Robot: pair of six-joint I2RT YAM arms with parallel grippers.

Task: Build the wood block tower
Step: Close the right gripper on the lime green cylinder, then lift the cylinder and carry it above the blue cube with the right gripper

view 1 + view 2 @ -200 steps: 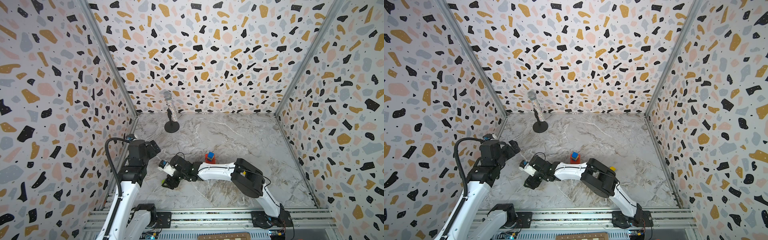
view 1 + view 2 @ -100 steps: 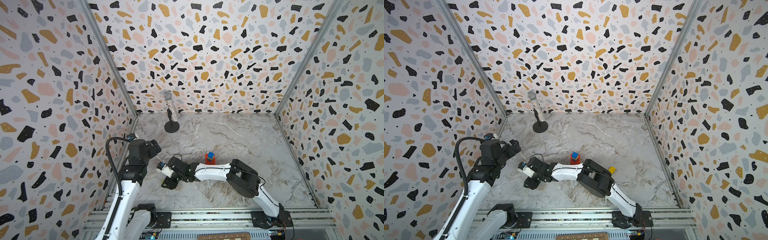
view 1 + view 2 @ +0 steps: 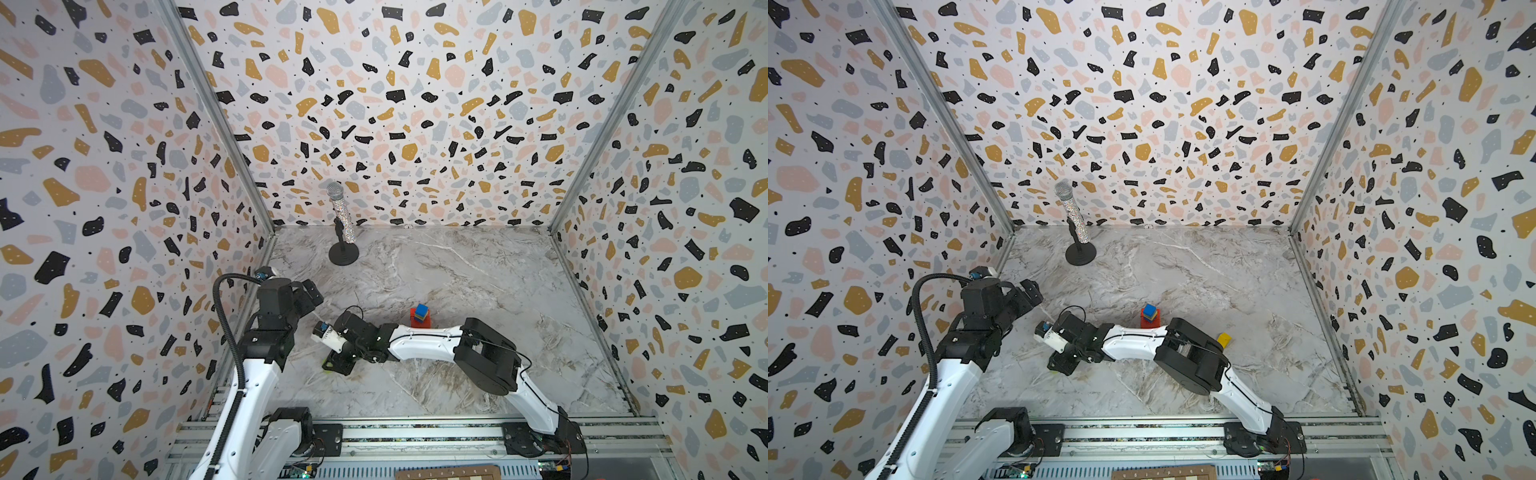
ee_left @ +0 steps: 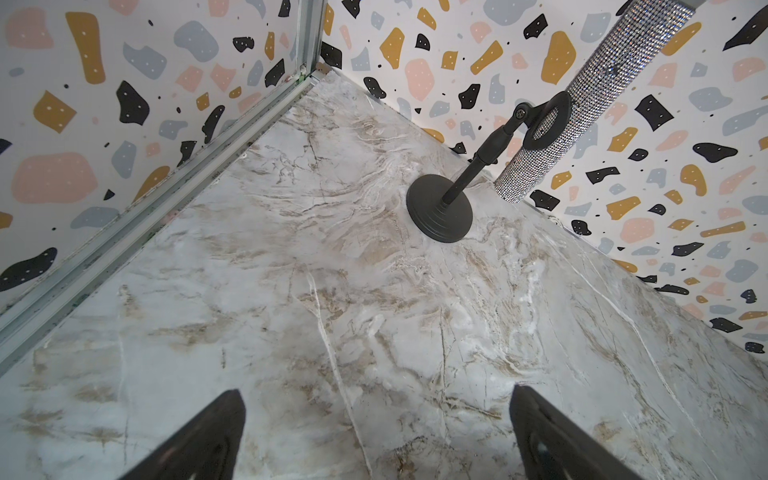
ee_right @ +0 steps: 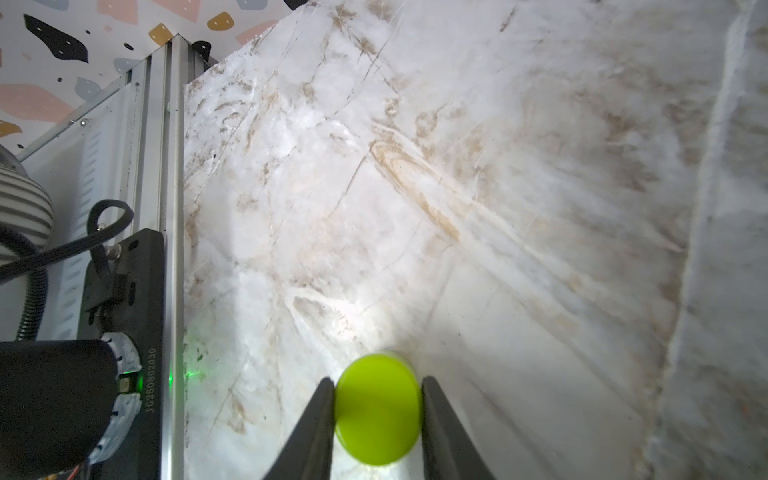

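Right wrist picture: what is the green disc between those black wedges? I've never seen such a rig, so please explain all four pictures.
Two robot arms stand on a rail at the front, each ending in a two-fingered pincer. Both top views look down on the whole marble table from overhead. Each wrist picture comes from a camera riding on one arm. The black wedges are the right pincer, closed against both sides of a lime-green cylinder, one of the wood blocks. The left pincer is wide open and empty. On the table stand a short tower with a blue block on top, a yellow block beside the right arm, and a glittery microphone on a black stand.
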